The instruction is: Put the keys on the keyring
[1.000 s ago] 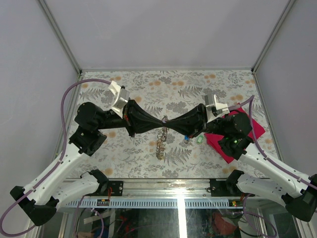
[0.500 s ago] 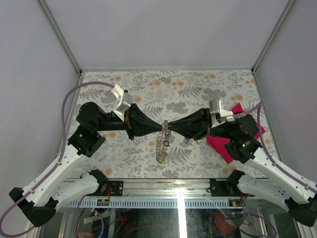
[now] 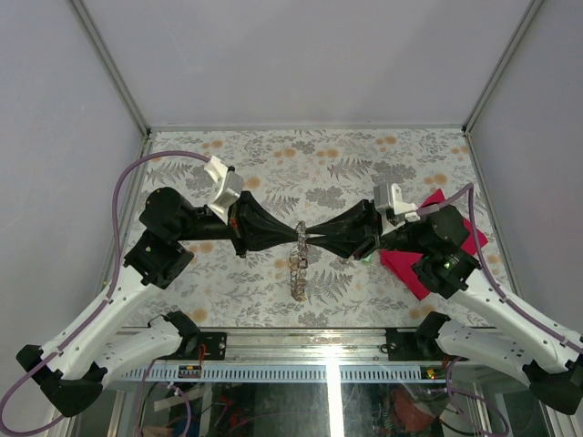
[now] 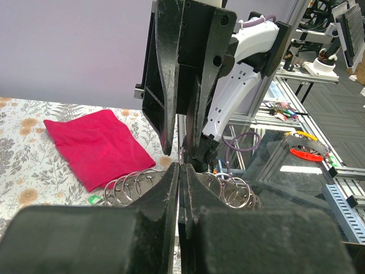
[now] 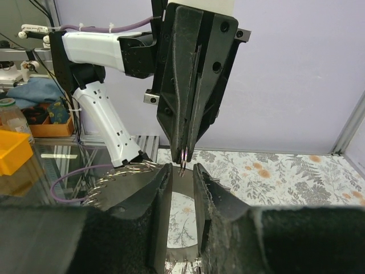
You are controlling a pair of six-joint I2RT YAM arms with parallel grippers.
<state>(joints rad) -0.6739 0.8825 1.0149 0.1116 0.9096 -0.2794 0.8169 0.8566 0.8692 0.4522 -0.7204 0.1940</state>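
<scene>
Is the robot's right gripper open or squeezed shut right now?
Open a little: the right gripper shows a clear gap between its two fingers in its own wrist view.

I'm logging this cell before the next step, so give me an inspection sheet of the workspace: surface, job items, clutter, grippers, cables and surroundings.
Surface: table with a floral cover, lying flat.
Job's things: keyring of metal loops trails from the gripper tips toward the near edge; a green-headed key lies on the table near the cloth; blue key not seen.
Clutter: red cloth on the right side of the table.
Grippers: left gripper shut on the keyring; right gripper open, its jaws on either side of the left one's tips.
Cables: a purple cable loops beside each arm, away from the keyring.
Surroundings: grey panel walls on a metal frame.
</scene>
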